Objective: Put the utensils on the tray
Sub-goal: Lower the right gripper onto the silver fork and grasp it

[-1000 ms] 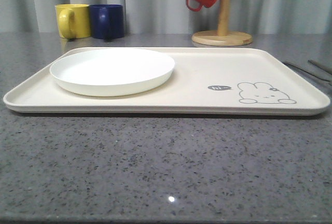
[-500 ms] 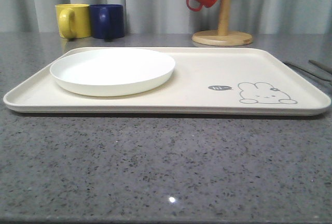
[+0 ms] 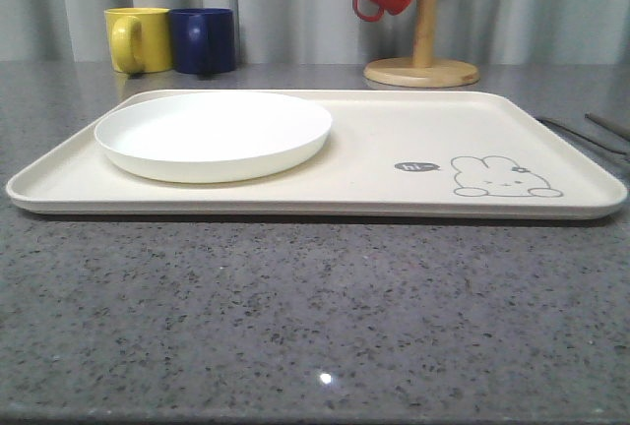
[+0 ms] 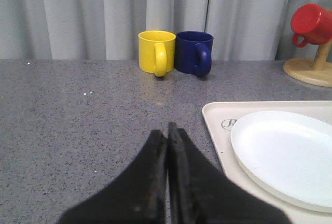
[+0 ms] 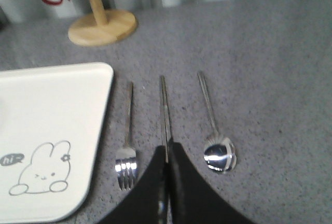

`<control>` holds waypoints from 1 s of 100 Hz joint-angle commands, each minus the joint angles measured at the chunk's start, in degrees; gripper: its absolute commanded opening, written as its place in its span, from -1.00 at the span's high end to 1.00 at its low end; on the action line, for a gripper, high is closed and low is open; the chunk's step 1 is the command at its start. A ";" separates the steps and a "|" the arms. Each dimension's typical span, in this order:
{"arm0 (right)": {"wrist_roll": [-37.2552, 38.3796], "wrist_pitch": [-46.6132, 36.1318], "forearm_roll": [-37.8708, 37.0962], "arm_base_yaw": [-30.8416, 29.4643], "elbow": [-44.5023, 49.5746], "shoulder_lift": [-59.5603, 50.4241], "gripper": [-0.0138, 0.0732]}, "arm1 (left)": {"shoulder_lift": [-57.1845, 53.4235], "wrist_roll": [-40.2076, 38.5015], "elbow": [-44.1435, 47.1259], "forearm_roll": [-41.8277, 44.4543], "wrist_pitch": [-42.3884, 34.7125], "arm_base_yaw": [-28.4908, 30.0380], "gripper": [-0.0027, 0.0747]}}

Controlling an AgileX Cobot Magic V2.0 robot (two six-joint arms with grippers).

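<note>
Steel cutlery lies on the grey bench (image 3: pixel 315 307) just beside our tray (image 3: pixel 374 154): fork (image 5: pixel 126 162), chopsticks (image 5: pixel 164 110) and spoon (image 5: pixel 218 149), all off it. Our right gripper (image 5: pixel 167 154) hovers above the chopsticks, jaws pressed together and empty; our left gripper (image 4: pixel 167 136) is likewise closed on nothing. The white plate (image 3: pixel 214 133) already sits on the tray. Nothing on the bench has shifted over the last second, so we judge no pickup begun. Beyond stand the mugs (image 3: pixel 172 39).
</note>
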 commanded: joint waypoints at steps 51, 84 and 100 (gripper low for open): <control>-0.49 8.37 -0.43 -0.05 -17.66 29.03 0.83 | 0.42 0.19 -1.63 -0.66 -4.54 0.17 0.98; -0.49 12.65 -0.43 -0.05 -17.66 29.19 0.02 | 0.42 0.19 -1.63 -0.66 -4.54 0.17 0.98; -0.54 13.41 -0.06 -0.05 -17.66 29.19 -0.25 | 0.42 0.19 -1.63 -0.66 -4.54 0.17 0.98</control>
